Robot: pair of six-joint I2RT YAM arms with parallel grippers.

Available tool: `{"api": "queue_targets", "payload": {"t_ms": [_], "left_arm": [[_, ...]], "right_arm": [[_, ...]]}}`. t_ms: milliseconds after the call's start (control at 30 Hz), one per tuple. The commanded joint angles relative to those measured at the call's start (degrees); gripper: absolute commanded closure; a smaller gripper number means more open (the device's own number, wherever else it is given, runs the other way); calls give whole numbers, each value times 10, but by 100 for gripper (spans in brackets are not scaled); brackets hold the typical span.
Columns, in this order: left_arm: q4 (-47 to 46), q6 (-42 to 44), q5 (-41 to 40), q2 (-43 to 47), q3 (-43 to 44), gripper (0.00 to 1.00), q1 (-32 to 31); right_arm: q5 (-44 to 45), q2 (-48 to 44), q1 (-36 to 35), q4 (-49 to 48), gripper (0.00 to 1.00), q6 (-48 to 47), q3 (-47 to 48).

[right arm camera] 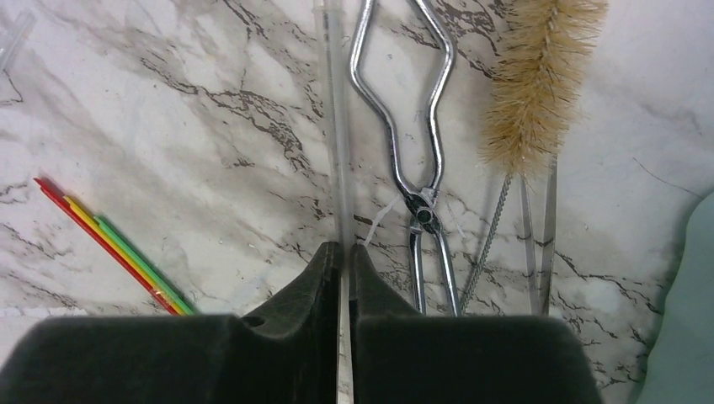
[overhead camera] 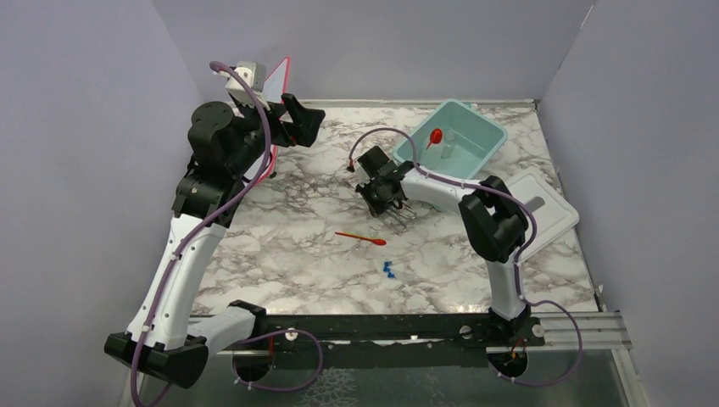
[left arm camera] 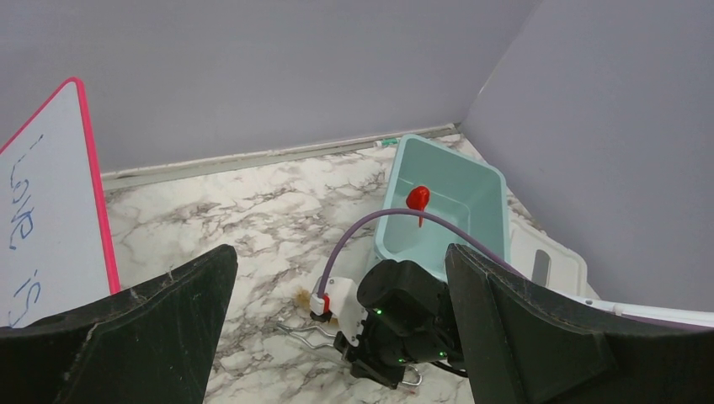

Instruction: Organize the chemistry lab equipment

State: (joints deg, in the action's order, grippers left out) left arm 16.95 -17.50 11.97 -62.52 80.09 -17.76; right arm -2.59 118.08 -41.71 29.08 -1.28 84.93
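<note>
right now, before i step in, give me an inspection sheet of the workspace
surface: marble-patterned table
job's things: red funnel and glass vessel inside teal tub; spatulas, blue-capped tubes, tongs, brush loose on the table
clutter: white lid beside the tub
grippers: left claw open, raised; right claw low, shut on thin clear rod
cables: purple cables run along both arms; no snag seen
surroundings: grey walls; whiteboard leaning back left
</note>
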Motion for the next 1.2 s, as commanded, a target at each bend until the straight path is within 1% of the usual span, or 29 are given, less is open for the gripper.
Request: {"api": "queue_targets", "payload": {"t_ms": [0, 233, 467, 667, 833, 933, 1000, 1167], "left_arm": [[4, 7, -13, 8, 6, 3, -3], [7, 9, -19, 16, 1, 3, -3], [9, 9, -22, 25, -3, 3, -3], [10, 7, -22, 32, -5, 3, -3], [9, 4, -16, 37, -8, 3, -3], [8, -6, -12, 40, -16, 3, -3], [3, -11, 4, 40, -22, 3, -3], [-4, -28, 24, 45, -30, 3, -3]], "right_arm": [[-39, 1, -6, -1, 93, -6, 8], [-113, -64, -6, -38, 94, 48, -10], [-109, -138, -6, -63, 95, 80, -11], [-41, -206, -5, -63, 95, 100, 13], [21, -254, 5, -42, 96, 108, 51], [71, -269, 26, -14, 96, 117, 85], [106, -280, 41, -1, 96, 122, 101], [212, -325, 94, -3, 96, 133, 102]]}}
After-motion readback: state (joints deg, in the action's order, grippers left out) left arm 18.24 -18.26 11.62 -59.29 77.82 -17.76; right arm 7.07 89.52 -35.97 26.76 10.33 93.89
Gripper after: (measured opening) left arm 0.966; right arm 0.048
